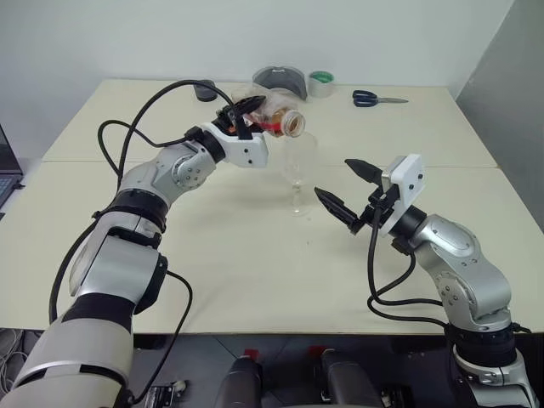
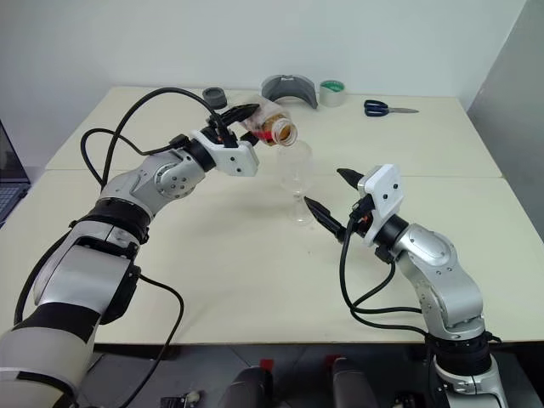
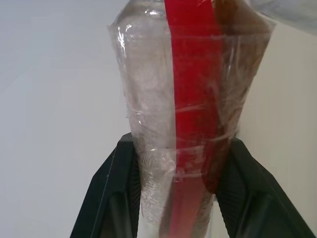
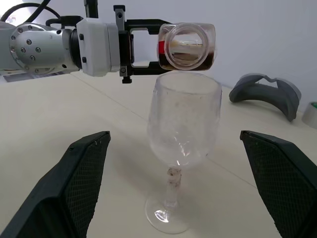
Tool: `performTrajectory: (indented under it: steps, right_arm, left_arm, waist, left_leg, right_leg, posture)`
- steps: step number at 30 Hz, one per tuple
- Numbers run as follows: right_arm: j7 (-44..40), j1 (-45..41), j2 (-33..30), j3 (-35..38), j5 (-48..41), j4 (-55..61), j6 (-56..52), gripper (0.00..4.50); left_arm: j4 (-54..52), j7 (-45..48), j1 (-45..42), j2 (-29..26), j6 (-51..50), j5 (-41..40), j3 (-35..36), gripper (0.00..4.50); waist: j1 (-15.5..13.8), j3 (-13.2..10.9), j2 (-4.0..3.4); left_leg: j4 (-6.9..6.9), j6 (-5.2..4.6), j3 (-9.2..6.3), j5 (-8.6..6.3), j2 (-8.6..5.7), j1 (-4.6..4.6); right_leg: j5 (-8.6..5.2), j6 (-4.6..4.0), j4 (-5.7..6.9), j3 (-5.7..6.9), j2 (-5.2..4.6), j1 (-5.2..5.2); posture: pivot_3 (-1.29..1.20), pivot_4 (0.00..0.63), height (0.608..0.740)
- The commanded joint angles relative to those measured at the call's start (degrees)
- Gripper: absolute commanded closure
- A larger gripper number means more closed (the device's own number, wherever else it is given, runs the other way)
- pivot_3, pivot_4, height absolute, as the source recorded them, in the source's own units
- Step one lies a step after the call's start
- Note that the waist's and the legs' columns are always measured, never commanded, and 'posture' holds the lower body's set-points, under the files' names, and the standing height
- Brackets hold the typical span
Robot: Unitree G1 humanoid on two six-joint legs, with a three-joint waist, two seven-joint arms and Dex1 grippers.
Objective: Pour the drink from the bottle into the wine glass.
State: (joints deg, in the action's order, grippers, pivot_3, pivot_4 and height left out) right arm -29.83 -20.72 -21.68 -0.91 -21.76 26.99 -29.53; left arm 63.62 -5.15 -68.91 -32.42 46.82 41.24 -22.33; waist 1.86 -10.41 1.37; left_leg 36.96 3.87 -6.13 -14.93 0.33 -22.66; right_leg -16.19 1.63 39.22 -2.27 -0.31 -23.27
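Observation:
My left gripper (image 1: 253,116) is shut on the bottle (image 1: 279,115), a small clear plastic one with a red label strip (image 3: 190,74). It holds the bottle tipped on its side, with the open mouth (image 4: 187,45) just above the rim of the wine glass (image 1: 297,174). The tea-coloured drink (image 4: 211,53) lies along the low side of the bottle. No stream shows, and the glass bowl (image 4: 184,124) looks clear. The glass stands upright on the table. My right gripper (image 1: 333,177) is open just right of the glass, with its fingers (image 4: 84,173) pointing toward it and apart from it.
At the table's far edge lie blue-handled scissors (image 1: 374,99), a green tape roll (image 1: 320,82), a grey curved piece (image 1: 280,81) and a dark round lid (image 1: 205,90). A laptop edge (image 1: 7,174) shows at the far left. A seam (image 1: 476,167) crosses the cream tabletop.

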Motion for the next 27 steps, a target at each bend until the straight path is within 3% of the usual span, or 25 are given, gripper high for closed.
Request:
performTrajectory:
  steps: [1, 27]
  right_arm:
    - [0.35, -0.71, -0.28, 0.67, -1.01, 2.95, 0.07, 0.00]
    - [3.46, -1.17, 0.78, -1.43, -0.63, 4.96, -2.72, 0.00]
  left_arm:
    - [-0.57, -2.58, -3.32, -1.26, 0.49, 0.37, -0.16, 2.81]
    - [1.56, -7.50, -6.24, -2.21, 0.18, 3.07, -3.85, 2.81]
  waist:
    - [0.00, 0.00, 0.00]
    - [0.02, 0.00, 0.00]
  left_leg:
    - [0.00, 0.00, 0.00, 0.00, 0.00, 0.00]
    - [0.05, 0.00, 0.00, 0.01, -0.24, 0.00]
  right_leg:
    - [0.00, 0.00, 0.00, 0.00, 0.00, 0.00]
    - [0.00, 0.00, 0.24, -0.03, -0.20, -0.06]
  posture:
    - [0.00, 0.150, 0.740]
    - [0.00, 0.150, 0.740]
